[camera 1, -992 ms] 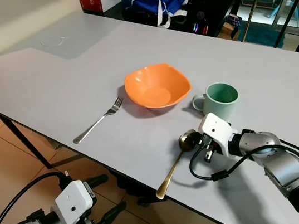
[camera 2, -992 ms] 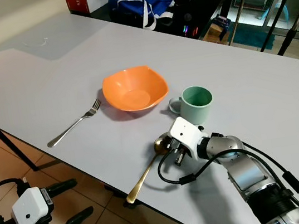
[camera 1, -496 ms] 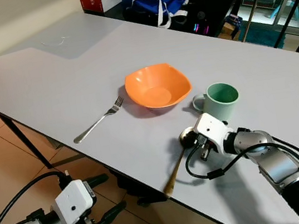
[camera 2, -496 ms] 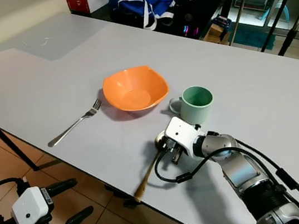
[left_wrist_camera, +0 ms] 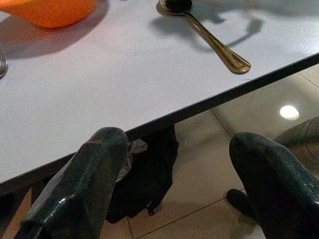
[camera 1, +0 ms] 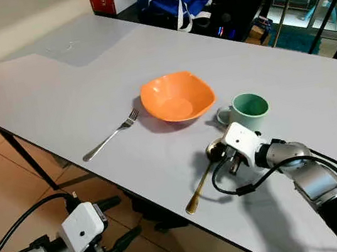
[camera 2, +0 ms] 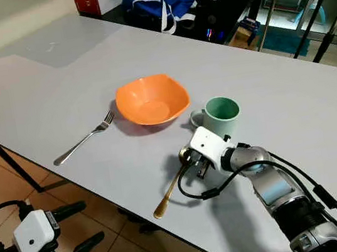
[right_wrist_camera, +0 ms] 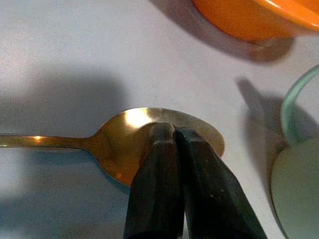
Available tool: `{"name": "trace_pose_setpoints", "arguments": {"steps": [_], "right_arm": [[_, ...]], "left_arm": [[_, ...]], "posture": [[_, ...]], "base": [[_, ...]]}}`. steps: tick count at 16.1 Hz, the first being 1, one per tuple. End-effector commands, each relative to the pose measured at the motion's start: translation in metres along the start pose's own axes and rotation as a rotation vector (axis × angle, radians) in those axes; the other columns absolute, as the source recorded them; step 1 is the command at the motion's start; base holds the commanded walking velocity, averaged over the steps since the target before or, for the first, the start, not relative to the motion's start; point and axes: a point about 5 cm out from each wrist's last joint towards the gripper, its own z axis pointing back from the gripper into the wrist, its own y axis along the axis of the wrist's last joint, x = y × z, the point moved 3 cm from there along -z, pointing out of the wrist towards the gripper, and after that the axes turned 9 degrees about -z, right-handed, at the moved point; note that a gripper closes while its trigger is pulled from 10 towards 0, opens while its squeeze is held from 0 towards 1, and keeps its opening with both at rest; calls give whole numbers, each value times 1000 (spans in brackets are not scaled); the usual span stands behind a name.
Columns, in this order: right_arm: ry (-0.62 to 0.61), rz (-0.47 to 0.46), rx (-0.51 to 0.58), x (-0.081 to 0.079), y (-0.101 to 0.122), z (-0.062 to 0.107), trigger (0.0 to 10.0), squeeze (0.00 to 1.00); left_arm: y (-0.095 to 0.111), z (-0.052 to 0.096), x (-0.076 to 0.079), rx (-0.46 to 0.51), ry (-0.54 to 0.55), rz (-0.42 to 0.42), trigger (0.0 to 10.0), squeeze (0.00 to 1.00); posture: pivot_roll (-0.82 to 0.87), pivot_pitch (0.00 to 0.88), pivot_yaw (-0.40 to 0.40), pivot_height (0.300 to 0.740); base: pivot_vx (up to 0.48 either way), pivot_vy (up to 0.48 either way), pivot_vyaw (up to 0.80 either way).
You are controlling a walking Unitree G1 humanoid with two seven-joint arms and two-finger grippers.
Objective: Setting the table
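Pressing together, right gripper (right_wrist_camera: 172,149) tips down on the spoon (camera 1: 203,176) bowl, pushing rather than pinching. Lying flat near the table (camera 1: 55,92) edge, just before the mug (camera 1: 250,111), beside the bowl (camera 1: 177,96). Probably light, stiff, slick metal; best pinched across the thin handle. Left gripper (left_wrist_camera: 179,164) spread wide, idle just off the table edge.

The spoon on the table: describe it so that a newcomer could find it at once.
On the white table, look at the near edge, in front of the green mug. The spoon lies there under the right gripper; unlike the silver fork, it is gold.
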Motion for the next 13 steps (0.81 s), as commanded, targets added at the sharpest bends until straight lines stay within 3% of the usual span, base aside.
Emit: {"name": "trace_pose_setpoints", "arguments": {"steps": [1, 2, 3, 4, 5, 6, 7, 8, 9, 10, 11, 12, 13], "right_arm": [[-2, 4, 43, 6, 11, 7, 0, 0], [8, 7, 66, 6, 16, 12, 3608, 0], [9, 27, 95, 6, 21, 21, 10000, 0], [7, 26, 146, 6, 29, 34, 10000, 0], [-20, -65, 272, 7, 48, 55, 10000, 0], [-35, -121, 338, 8, 58, 65, 10000, 0], [-96, -258, 481, 12, 77, 81, 10000, 0], [-182, -343, 566, 15, 86, 90, 10000, 0], [-315, -397, 629, 16, 92, 94, 10000, 0], [-423, -417, 618, 18, 90, 92, 10000, 0], [-482, -494, 636, 17, 90, 91, 10000, 133], [-535, -601, 673, 16, 90, 87, 10000, 1000], [-555, -624, 647, 13, 87, 80, 10000, 1000]], "left_arm": [[4, -1, -2, 18, 9, -16, 10000, 0], [8, -2, -5, 38, 31, -32, 10000, 0], [18, -2, -13, 85, 81, -28, 10000, 0], [28, -3, -22, 129, 143, -14, 10000, 0], [41, -7, -36, 161, 239, 1, 10000, 0], [48, -9, -43, 182, 292, -10, 10000, 0], [60, -13, -60, 183, 415, -40, 10000, 0], [72, -17, -74, 201, 521, -66, 10000, 0], [92, -21, -92, 278, 654, -46, 10000, 0], [101, -25, -97, 315, 683, -22, 10000, 0], [106, -31, -98, 341, 682, 92, 10000, 0], [104, -36, -99, 328, 715, 201, 10000, 1000], [96, -40, -96, 268, 720, 203, 10000, 1000]], "posture": [[26, 29, -42, 740], [26, 29, -42, 740], [27, 27, -45, 740], [29, 26, -49, 740], [28, 17, -55, 740], [24, 13, -60, 740], [22, 10, -61, 740], [24, 0, -67, 740], [20, 0, -62, 740], [19, 0, -58, 740], [17, 0, -47, 740], [18, 0, -34, 740], [25, 0, -34, 740]], "base": [[0, 0, 0], [0, 0, 0], [0, 0, 0], [0, 0, 0], [0, 0, 0], [0, 0, 0], [0, 0, 0], [0, 0, 0], [0, 480, 0], [0, 480, 0], [0, 480, 0], [0, 480, 0], [0, 480, 0]]}}
